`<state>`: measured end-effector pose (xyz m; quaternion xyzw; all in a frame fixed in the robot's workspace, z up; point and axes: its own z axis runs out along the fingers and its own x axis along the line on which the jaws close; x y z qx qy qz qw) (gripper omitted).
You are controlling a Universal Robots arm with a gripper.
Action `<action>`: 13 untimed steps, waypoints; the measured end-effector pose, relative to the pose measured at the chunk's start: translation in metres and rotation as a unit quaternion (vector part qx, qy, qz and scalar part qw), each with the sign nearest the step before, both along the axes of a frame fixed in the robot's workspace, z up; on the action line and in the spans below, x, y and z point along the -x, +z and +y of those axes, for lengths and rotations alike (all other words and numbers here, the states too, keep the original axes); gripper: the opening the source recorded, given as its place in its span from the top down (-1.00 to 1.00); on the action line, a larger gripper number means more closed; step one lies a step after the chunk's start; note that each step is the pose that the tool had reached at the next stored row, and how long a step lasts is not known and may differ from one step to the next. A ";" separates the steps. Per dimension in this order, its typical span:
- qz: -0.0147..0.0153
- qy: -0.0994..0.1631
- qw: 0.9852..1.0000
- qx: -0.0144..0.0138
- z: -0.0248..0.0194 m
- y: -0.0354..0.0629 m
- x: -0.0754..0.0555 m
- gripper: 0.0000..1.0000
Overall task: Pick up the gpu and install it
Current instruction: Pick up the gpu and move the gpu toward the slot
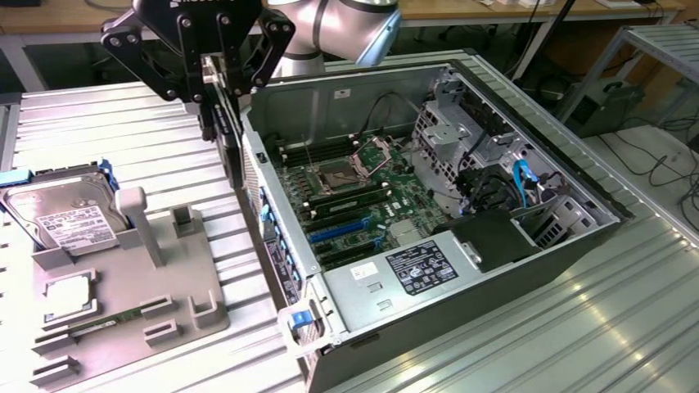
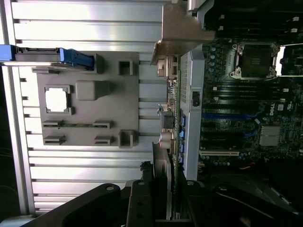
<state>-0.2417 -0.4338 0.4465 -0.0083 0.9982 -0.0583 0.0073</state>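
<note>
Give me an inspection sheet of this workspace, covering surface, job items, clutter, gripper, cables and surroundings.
Surface: ribbed metal table, carrying an open computer case.
Job's things: gpu held on edge at the case's rim, not in a slot.
Clutter: grey fixture with hard drive, processor, memory stick.
Grippers: gripper, jaws shut on the gpu.
Cables: blue cables and black cable inside case.
Surroundings: wooden bench, floor cables.

— Where is the hard drive (image 1: 68, 223)?
— On the tray (image 1: 114, 274), at the exterior view's left of the computer case (image 1: 317, 102).
— And the gpu (image 1: 227, 143)?
— Up in the gripper (image 1: 227, 86), just beside the case wall nearest the tray.
</note>
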 end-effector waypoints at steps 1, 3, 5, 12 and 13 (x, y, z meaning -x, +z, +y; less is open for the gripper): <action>0.000 0.000 1.000 0.000 0.0000 0.0000 -0.001 0.44; 0.000 0.000 1.000 0.000 0.0000 0.0000 -0.002 0.44; 0.000 0.000 1.000 0.000 0.0000 0.0000 -0.003 0.44; 0.000 0.000 1.000 0.000 0.0000 -0.0001 -0.006 0.44; 0.000 0.000 1.000 0.000 0.0000 -0.0001 -0.007 0.44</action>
